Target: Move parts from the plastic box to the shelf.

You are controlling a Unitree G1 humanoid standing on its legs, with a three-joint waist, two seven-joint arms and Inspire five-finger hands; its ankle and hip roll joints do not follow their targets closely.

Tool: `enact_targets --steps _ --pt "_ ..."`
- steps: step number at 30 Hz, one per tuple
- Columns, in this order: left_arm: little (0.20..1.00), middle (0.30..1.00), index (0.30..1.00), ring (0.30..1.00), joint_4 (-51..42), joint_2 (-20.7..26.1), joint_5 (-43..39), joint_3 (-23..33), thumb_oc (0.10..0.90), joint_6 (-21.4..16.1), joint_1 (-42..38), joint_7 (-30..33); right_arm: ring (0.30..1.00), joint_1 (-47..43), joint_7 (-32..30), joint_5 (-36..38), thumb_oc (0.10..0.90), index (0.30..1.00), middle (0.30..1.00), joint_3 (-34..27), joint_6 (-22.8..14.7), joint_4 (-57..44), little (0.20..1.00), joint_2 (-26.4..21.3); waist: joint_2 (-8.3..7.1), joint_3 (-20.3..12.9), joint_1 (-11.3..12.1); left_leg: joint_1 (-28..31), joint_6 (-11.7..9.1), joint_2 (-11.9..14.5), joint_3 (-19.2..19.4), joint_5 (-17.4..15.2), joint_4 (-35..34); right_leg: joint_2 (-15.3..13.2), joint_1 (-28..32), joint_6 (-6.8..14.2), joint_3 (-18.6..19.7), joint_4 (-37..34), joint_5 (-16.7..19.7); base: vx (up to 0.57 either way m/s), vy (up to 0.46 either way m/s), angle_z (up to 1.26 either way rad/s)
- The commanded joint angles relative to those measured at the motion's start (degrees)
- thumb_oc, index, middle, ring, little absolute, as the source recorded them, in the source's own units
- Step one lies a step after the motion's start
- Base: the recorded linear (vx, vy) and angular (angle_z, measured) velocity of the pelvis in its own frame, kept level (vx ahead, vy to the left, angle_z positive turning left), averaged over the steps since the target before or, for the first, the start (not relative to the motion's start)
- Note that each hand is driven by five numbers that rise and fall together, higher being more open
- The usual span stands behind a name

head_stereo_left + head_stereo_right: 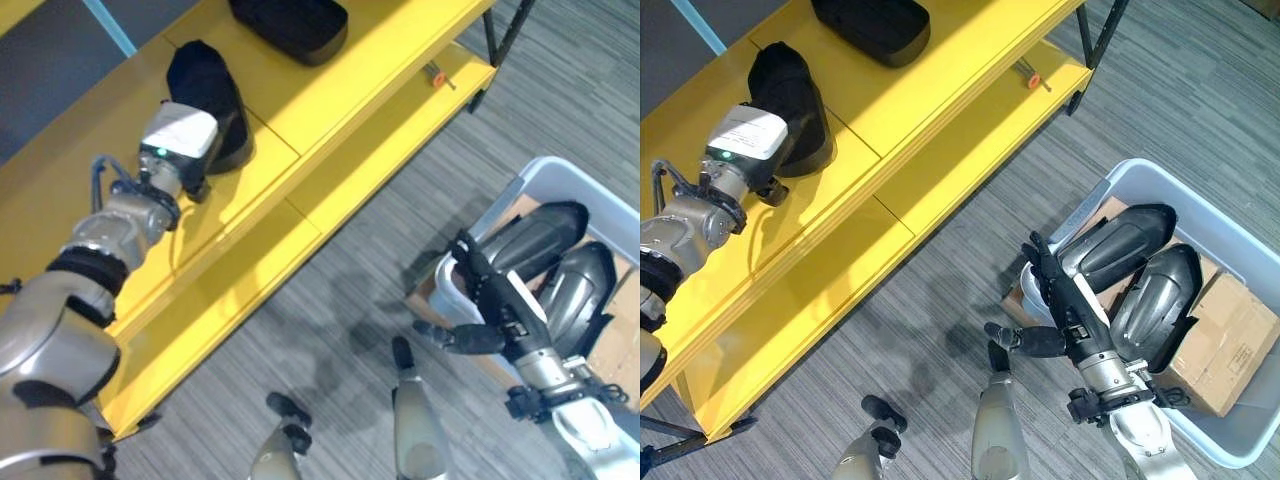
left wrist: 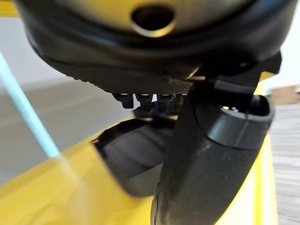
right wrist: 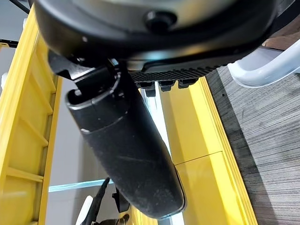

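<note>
Parts: 1 dark shell part [image 1: 205,90] lies on the yellow shelf [image 1: 330,110] top board at 10 o'clock in the head view, a 2nd black part [image 1: 290,25] at 12 o'clock on the same board. 2 more glossy parts [image 1: 1140,265] sit in the grey plastic box [image 1: 1240,250] at 4 o'clock, beside a cardboard carton [image 1: 1225,345].

Left hand [image 1: 185,175] is at the near end of the shelved part; its fingers are fully open. Right hand [image 1: 1060,295] hovers at the box's near rim, fingers straight, holding nothing.

Judgement: placement step for part 1. To do it well, leave the part flat and fully on the board, clear of the front edge, then lift the hand straight off without dragging it.

Surface: smooth yellow boards; small orange-tipped tool [image 1: 435,76] on the lower tier. Room: grey striped carpet [image 1: 350,300].
</note>
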Motion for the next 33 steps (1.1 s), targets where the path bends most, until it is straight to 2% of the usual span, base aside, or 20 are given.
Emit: enact_targets --steps 1,15,27,33 --pt "1.0 1.0 1.0 1.0 3.9 1.7 -3.5 6.7 0.9 2.5 -9.9 3.5 1.0 -2.3 -0.1 1.5 0.9 1.0 1.0 -3.8 -7.3 -4.9 1.0 -1.6 0.02 -3.0 -0.1 0.8 -6.2 5.1 -6.7 0.2 5.9 0.2 -0.4 1.3 -0.2 2.8 -0.2 0.02 -0.013 -0.08" --pt "1.0 1.0 1.0 1.0 11.3 -0.9 -6.4 7.0 0.9 3.1 -11.6 0.7 1.0 -2.5 0.0 2.5 0.9 1.0 1.0 -4.0 -7.0 -5.4 1.0 -2.3 -0.24 -2.1 -2.0 -0.6 -6.4 5.4 -6.0 0.5 5.9 1.0 -3.6 1.1 0.9 3.3 0.4 0.0 0.0 -0.02" --pt "1.0 1.0 1.0 1.0 13.7 -1.8 -5.1 6.5 0.9 3.6 -10.5 -2.9 1.0 -1.7 0.6 3.3 0.9 1.0 1.0 -5.2 -6.8 -6.3 1.0 -2.0 -0.54 -1.1 -3.6 -2.0 -6.4 6.0 -4.9 -0.1 7.0 1.6 -6.3 0.8 2.3 3.9 1.0 -0.01 -0.002 -0.07" --pt "1.0 1.0 1.0 1.0 15.8 -2.1 -8.1 10.5 0.9 4.2 -8.2 -5.0 1.0 -0.5 1.6 4.0 0.9 1.0 1.0 -5.5 -6.3 -6.4 1.0 -1.0 -0.65 -1.2 -3.6 -2.4 -6.5 6.3 -4.6 -0.4 7.6 1.8 -7.0 0.6 2.5 4.4 1.0 -0.01 -0.015 -0.05"
